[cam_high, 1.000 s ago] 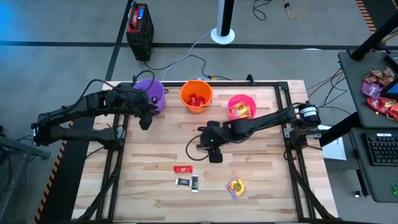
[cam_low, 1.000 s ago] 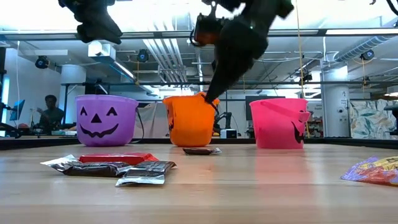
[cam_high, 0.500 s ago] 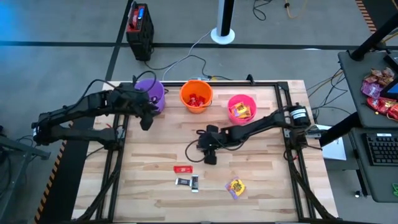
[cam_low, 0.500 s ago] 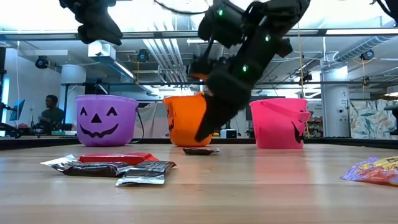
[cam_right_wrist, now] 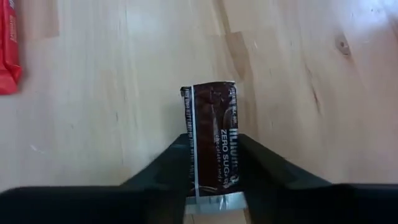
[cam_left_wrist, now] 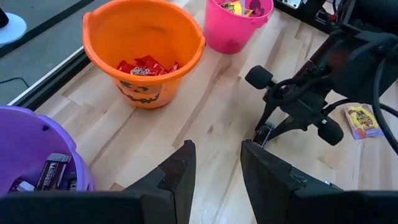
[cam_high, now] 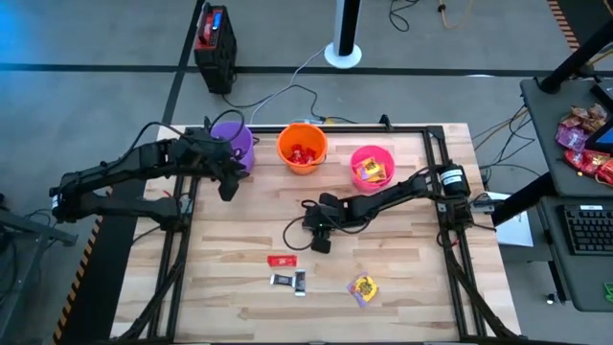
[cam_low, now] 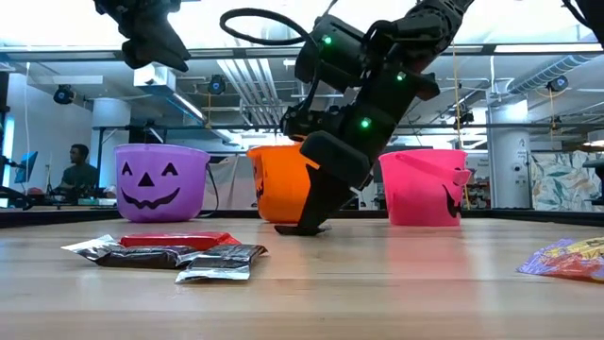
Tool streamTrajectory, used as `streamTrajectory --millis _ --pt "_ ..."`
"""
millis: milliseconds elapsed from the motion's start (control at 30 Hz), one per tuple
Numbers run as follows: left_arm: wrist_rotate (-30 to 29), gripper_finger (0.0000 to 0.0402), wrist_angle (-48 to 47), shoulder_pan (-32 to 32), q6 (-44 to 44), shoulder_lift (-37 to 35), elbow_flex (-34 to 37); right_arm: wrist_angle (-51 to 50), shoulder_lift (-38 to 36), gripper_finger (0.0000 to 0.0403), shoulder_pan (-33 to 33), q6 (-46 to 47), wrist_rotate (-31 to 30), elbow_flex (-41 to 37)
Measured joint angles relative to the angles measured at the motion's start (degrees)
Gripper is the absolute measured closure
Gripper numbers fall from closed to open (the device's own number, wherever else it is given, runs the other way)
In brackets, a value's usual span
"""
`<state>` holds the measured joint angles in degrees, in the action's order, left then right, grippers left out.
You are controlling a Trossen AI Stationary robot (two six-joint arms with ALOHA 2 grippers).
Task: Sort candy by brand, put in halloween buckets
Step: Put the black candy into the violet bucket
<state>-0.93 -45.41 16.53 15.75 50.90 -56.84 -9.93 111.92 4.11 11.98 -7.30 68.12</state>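
A dark brown candy bar (cam_right_wrist: 211, 118) lies flat on the wood table (cam_high: 402, 287), in front of the orange bucket (cam_high: 303, 149). My right gripper (cam_high: 321, 243) is down on it, its fingers shut on the bar's sides. My left gripper (cam_high: 228, 190) hangs open and empty above the table beside the purple bucket (cam_high: 232, 144). The pink bucket (cam_high: 372, 165) holds yellow packets, the orange one red pieces and the purple one dark bars. A red bar (cam_high: 282, 260), two dark bars (cam_high: 290, 280) and a yellow packet (cam_high: 364, 287) lie loose nearer the front. My right gripper pinches the bar between its two fingers by its two long sides (cam_right_wrist: 194, 163), at the end nearest the gripper. The fingers (cam_low: 316, 203) slant down from the table's right side and lie along the bar. The bar lies flat on the table.
A black box (cam_high: 215, 38) and a white stand base (cam_high: 343, 53) are on the floor beyond the far edge. A side desk with a heap of red sweets (cam_high: 584, 144) and a keyboard (cam_high: 586, 230) stands at the right. A person (cam_low: 75, 170) sits in the room behind.
My right gripper has come down toward the table and a little toward its left edge, tipping steeper, until its fingertips reach the tabletop at the dark bar. The bar has stayed where it lay.
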Motion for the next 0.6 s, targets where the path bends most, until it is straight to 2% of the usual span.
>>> streamTrajectory --millis 67,200,267,333,467,600 --pt "0.0 0.029 0.0 0.0 0.0 0.1 0.0 0.3 0.0 0.033 0.0 -0.2 0.3 0.0" --pt "0.0 0.029 0.0 0.0 -0.1 0.2 0.0 0.6 -0.2 0.0339 -0.1 -0.2 1.0 0.0" --pt "0.0 0.029 0.0 0.0 -0.2 0.2 0.0 0.7 -0.6 0.0373 -0.1 0.0 1.5 0.0" --pt "0.0 0.029 0.0 0.0 -0.2 0.2 0.0 0.7 -1.0 0.039 -0.1 0.0 1.7 0.2" --pt "0.2 0.029 0.0 0.0 -0.8 0.2 0.0 -1.1 -3.0 0.0395 -0.3 0.9 2.3 1.1" --pt "1.7 0.029 0.0 0.0 -2.8 0.2 0.0 -0.4 -5.6 0.0395 -1.6 4.3 6.0 3.0"
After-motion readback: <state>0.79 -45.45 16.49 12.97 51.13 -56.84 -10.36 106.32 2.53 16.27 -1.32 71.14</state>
